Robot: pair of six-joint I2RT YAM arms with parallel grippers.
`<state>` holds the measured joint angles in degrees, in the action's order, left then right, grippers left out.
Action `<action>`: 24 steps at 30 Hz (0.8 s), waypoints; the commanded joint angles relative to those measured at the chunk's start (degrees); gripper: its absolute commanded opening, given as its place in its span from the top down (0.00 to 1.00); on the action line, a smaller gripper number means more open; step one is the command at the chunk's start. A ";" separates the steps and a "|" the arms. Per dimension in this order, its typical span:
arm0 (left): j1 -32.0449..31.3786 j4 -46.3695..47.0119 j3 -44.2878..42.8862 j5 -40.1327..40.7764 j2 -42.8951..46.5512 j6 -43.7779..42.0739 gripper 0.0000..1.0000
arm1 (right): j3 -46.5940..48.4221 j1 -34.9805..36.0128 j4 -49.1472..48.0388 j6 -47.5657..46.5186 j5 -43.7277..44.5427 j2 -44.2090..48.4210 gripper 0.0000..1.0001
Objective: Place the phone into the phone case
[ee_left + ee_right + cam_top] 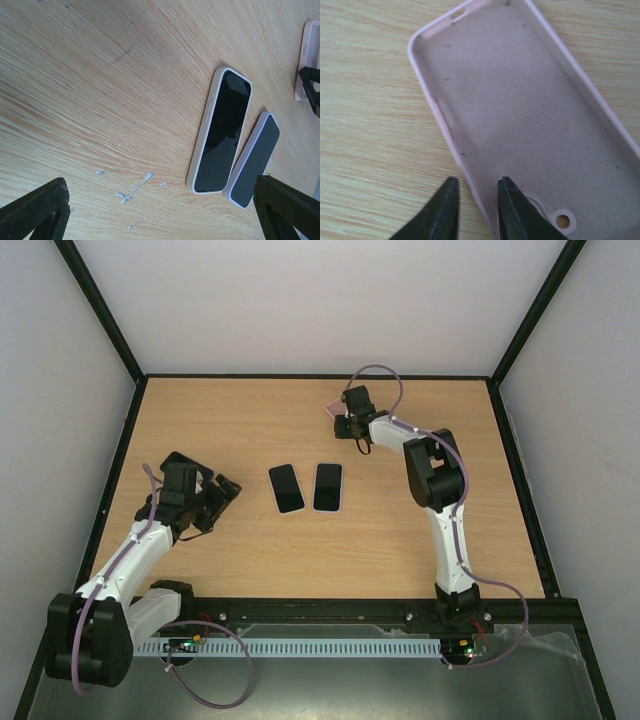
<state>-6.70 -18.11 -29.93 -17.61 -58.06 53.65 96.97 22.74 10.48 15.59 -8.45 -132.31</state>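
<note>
Two dark-screened phones lie face up side by side mid-table: one with a cream-white rim, the other with a lilac rim. An empty pink phone case lies hollow side up at the far middle of the table. My right gripper is low over it, its fingers narrowly open and straddling the case's long side wall near the camera hole, with a small gap on each side. My left gripper hangs wide open and empty, left of the phones.
Small white smears mark the wood under the left gripper. Black frame rails and white walls bound the table on three sides.
</note>
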 commanded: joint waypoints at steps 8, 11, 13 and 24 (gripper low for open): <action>0.37 -2.36 1.66 -0.85 2.36 0.32 0.01 | -8.58 -0.14 4.50 6.20 5.54 7.97 0.97; 0.37 -2.07 2.31 -1.02 3.09 0.49 0.01 | -13.95 -0.15 3.18 10.63 1.97 12.82 0.98; 0.37 -1.61 2.66 -1.64 3.58 0.45 0.01 | -17.77 -0.07 3.29 14.05 1.78 16.41 0.98; 0.46 -0.91 5.34 -0.34 5.77 0.74 0.01 | -46.11 1.77 3.67 48.00 4.33 41.72 0.98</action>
<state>-6.68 -18.83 -26.09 -18.15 -53.30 54.04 56.80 23.05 11.38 46.85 -6.94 -96.68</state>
